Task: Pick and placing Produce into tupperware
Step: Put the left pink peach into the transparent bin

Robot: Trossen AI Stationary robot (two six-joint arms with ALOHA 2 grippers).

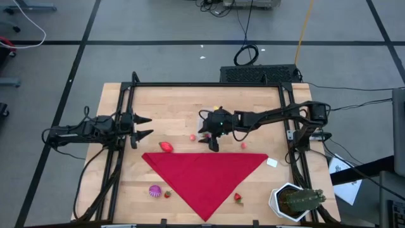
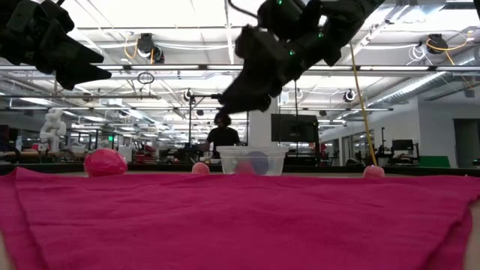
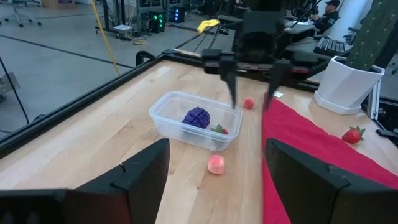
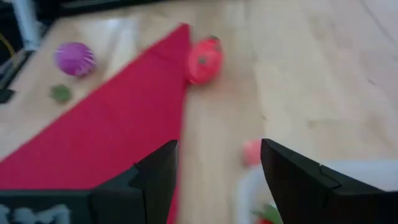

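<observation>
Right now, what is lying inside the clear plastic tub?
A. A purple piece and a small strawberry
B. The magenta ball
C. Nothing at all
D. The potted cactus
A. The left wrist view shows a purple piece and a small strawberry inside the clear tub, with the right hand open just above its far end.

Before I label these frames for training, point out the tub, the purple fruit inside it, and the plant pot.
Tub (image 3: pixel 163 115), left wrist view, on its clear near wall.
Purple fruit (image 3: pixel 197 117), left wrist view, on its middle.
Plant pot (image 3: pixel 343 84), left wrist view, on its white side.
</observation>
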